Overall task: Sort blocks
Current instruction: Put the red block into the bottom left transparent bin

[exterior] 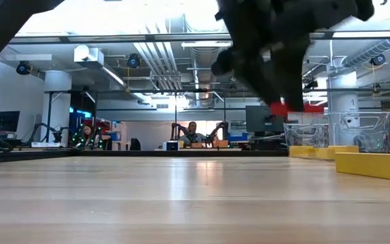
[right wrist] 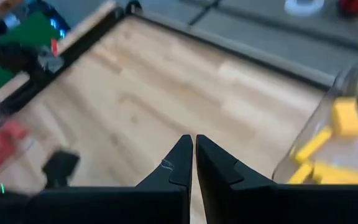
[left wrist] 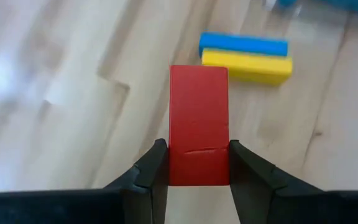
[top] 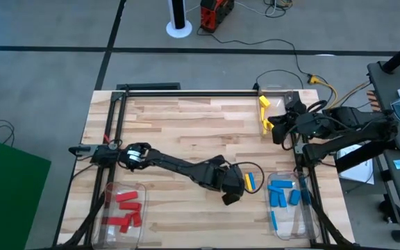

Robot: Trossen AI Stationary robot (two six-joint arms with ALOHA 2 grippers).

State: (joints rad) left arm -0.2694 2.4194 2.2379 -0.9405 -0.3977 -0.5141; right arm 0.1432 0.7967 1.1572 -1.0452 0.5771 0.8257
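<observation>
Overhead, the left gripper (top: 230,192) reaches across the wooden tabletop (top: 186,125) toward its right half, close beside a yellow block (top: 246,182) and a blue block (top: 252,182) lying side by side on the wood. A clear bin (top: 122,208) near the left front corner holds red blocks (top: 126,202), another at the right front holds blue blocks (top: 281,193), and a third at the right rear holds yellow blocks (top: 264,111). The right gripper (top: 275,129) waits at the right edge, just beside the yellow bin.

From table height, a dark arm hangs above the wood with a red block (exterior: 291,107) showing at its lower end, clear of the surface. A yellow block lies on the wood at the right, and people sit in the room behind.

At the left wrist, the jaws are clamped on both long sides of the red block (left wrist: 198,124), which sticks out forward; the yellow block (left wrist: 246,65) and blue block (left wrist: 243,43) lie touching each other just beyond it.

At the right wrist, the jaws are pressed together with nothing between them, and yellow blocks (right wrist: 328,146) sit in their bin off to one side.
</observation>
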